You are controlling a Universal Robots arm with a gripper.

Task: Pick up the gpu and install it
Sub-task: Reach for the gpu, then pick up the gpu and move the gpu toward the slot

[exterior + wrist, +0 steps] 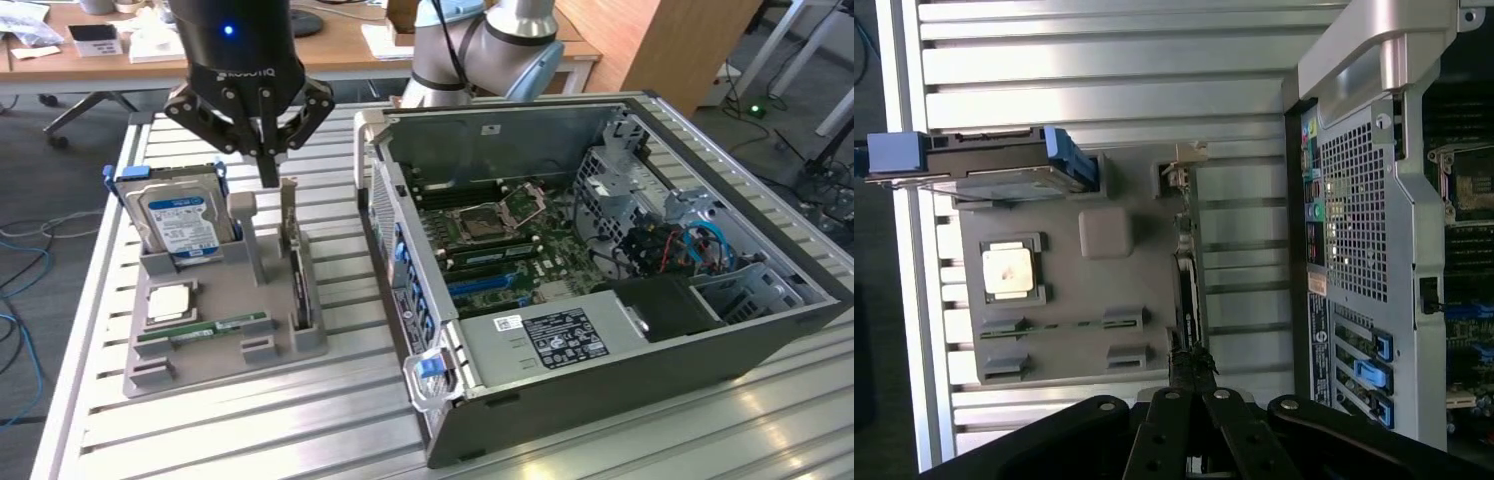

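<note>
The gpu [296, 272] is a thin card standing on edge in a slot of the grey holder [200, 352], with its silver bracket at the upper end. My gripper [272, 172] hangs just above that upper end, its black fingers pressed together with nothing between them. I cannot tell whether the tips touch the card. In the wrist view the gpu [1186, 290] shows edge-on as a dark strip, and the shut gripper [1192, 368] sits at one end of it. The open computer case [601, 250] lies at the exterior view's right, motherboard [507, 240] exposed.
On the same holder a silver hard drive [180, 220] with a blue label stands upright, a CPU [171, 302] lies flat, and a RAM stick [214, 328] lies in front. The case's rear panel [1364, 230] stands close beside the holder. Slatted metal table [240, 430] all around.
</note>
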